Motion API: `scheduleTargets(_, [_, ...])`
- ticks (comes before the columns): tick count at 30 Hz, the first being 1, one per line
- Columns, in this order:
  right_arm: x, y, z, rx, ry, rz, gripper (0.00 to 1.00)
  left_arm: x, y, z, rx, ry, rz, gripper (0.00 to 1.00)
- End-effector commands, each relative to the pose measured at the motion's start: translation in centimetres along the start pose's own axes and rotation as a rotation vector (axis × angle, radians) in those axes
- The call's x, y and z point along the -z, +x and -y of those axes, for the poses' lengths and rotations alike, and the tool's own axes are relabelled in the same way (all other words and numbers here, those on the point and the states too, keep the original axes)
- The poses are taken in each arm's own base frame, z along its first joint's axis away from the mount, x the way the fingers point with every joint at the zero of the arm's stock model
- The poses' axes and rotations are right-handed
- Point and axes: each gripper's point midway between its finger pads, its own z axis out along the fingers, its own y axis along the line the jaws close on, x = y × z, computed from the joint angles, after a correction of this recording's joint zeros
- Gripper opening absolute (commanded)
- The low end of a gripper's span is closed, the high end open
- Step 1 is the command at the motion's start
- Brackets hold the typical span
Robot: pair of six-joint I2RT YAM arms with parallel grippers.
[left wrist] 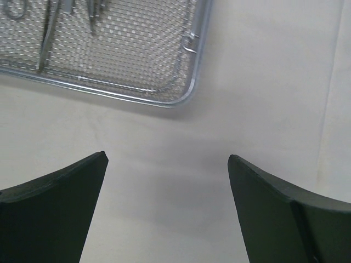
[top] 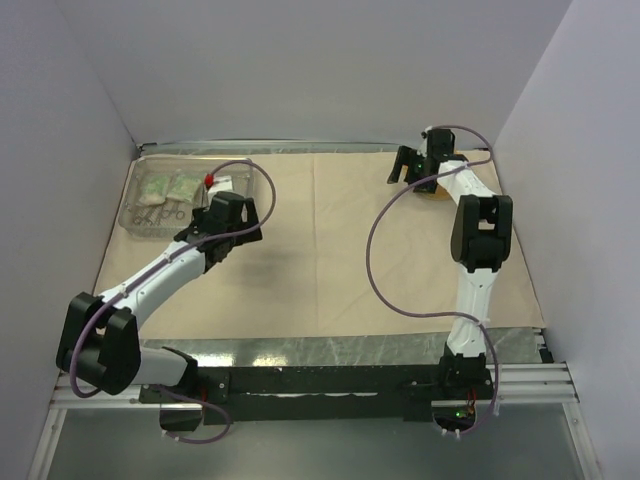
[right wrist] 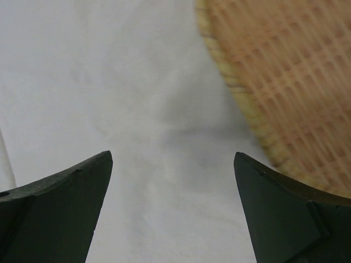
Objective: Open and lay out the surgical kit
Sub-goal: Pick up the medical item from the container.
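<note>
here, cloth (top: 340, 250) flat, left claw (left wrist: 167, 159) agape

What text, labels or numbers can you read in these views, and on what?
No text is readable.
On the green-white packets in the wire-mesh tray, any print is too small to read.
On the cloth and the woven pad, no writing shows.
</note>
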Motion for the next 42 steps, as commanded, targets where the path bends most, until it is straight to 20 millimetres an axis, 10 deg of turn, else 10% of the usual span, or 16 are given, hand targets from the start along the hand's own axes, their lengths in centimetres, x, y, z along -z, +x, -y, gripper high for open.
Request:
scheduleTargets(1, [1.2, -4.2, 3.5, -0.107, 0.084, 0.103, 1.0, 0.0, -2.8, -1.0, 0.106, -0.003, 0.028, 1.0])
scheduleTargets(9, [3.1, -4.4, 6.2, -0.186, 0.135, 0.128, 1.0, -1.3, -5.5, -6.1, 0.222, -0.099, 0.038, 0.99])
scheduleTargets(16, [9.8, -6.9, 0.0, -0.191, -0.004, 0.26, 1.0, -3.5, -10.8, -9.1, 0.311, -0.13, 0.056, 0.98])
scheduleTargets(28, [12.2, 6.6, -11.0, -0.047, -0.119, 0.114, 1.0, -13.4, -14.7, -7.2, 0.274, -0.103, -0.081, 0.87])
scheduleTargets(35, [12.2, 10.8, -11.8, -0.024, -0.155, 0.04, 1.0, -17.9, -12.9, -5.9, 0.231, -0.043, -0.172, 0.77])
scheduleTargets(42, [12.1, 12.3, -11.4, -0.023, -0.158, 0.004, 1.0, -20.1, -12.5, -5.8, 0.182, -0.031, -0.177, 0.45])
